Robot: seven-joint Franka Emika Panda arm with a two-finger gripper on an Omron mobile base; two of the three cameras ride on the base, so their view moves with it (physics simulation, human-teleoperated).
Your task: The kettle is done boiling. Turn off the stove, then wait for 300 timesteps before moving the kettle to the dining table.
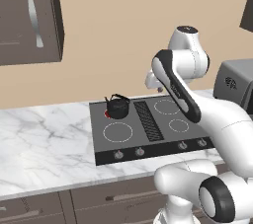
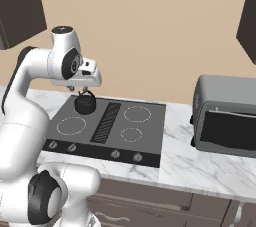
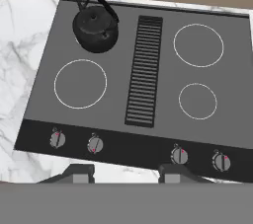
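The black kettle (image 1: 118,107) (image 2: 84,102) (image 3: 95,29) stands upright on the rear left burner of the stove (image 1: 99,122) (image 2: 150,136) (image 3: 163,85). A red glow (image 1: 106,114) shows at its base in the left base view. My gripper (image 2: 75,88) (image 3: 126,171) hangs well above the cooktop, over its front edge, and looks down on it. Its fingers (image 3: 79,171) stand apart with nothing between them, so it is open. Four knobs line the front strip, among them the far left knob (image 3: 58,139) and its neighbour (image 3: 95,144). The dining table is out of view.
A grey toaster oven (image 2: 225,116) (image 1: 234,85) sits on the marble counter (image 1: 44,139) right of the stove. A dark wall cabinet (image 1: 29,16) hangs at the upper left. Drawers run below the counter front.
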